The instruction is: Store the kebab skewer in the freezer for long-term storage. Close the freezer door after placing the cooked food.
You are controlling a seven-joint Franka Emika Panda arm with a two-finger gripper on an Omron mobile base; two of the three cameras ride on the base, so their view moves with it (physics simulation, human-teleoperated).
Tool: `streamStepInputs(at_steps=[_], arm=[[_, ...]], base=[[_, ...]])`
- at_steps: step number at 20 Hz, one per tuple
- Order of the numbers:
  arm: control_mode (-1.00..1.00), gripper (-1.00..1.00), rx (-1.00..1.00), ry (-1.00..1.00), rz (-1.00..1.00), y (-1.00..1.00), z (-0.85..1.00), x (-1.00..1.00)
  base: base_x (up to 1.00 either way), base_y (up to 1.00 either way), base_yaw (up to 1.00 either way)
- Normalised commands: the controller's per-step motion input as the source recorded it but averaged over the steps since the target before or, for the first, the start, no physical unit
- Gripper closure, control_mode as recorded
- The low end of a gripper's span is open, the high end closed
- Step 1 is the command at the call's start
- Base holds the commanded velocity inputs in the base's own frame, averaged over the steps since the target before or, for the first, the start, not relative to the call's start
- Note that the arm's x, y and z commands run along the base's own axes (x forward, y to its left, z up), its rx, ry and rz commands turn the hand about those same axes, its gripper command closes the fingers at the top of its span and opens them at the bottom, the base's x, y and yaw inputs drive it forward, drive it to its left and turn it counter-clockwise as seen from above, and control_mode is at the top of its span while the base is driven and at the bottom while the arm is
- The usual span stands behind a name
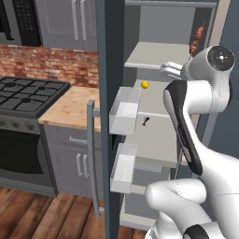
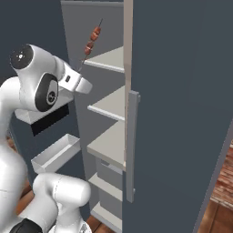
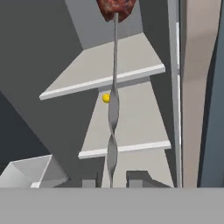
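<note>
Right up against the hand camera, two dark fingertips (image 3: 89, 183) can be made out at the bottom, with the pincer (image 3: 111, 183) pressed together on the thin stick of the kebab skewer (image 3: 113, 113). So yeah, the skewer is clamped by its bare end. From there the stick is seen as a pale grey, slightly twisted strip running straight up, topped by a lumpy reddish-brown meat chunk cut off by the edge of the picture.

From the base cameras the skewer is shown held up high in front of the open freezer (image 1: 158, 140), above the top shelf (image 1: 156, 56) and not resting on anything. Several small reddish-brown chunks are strung along the upper end, with a short dark tip poking out past them; the whole thing is tilted a bit off vertical. In the right base view it's seen leaning toward the back wall, well above the shelf edge.

Further down, a small yellow ball (image 1: 145, 84) is sat on the second shelf, and a tiny black object (image 1: 145, 122) is lying on the shelf below that. White door bins (image 1: 125, 112) are mounted on the freezer door (image 1: 110, 116), which is swung wide open. Off to the left, a wooden surface (image 1: 72, 107) and a black stove (image 1: 28, 95) are visible beside the freezer.
</note>
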Motion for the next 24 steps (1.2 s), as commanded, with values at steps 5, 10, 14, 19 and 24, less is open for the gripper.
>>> streamStepInputs(at_steps=[5,10,14,19,24], arm=[[-1.00,1.00,-0.08,0.00,0.00,-0.06,0.30,0.21],[-1.00,1.00,-0.06,0.03,0.00,-0.05,0.11,0.28],[-1.00,1.00,0.00,0.03,0.00,-0.14,0.00,0.22],[-1.00,1.00,0.00,0.05,0.00,-0.12,0.00,0.25],[-1.00,1.00,0.00,0.13,0.00,-0.02,-0.05,0.26]], base=[[0.00,0.00,0.00],[0.00,0.00,0.00],[0.00,0.00,0.00],[0.00,0.00,0.00],[0.00,0.00,0.00]])
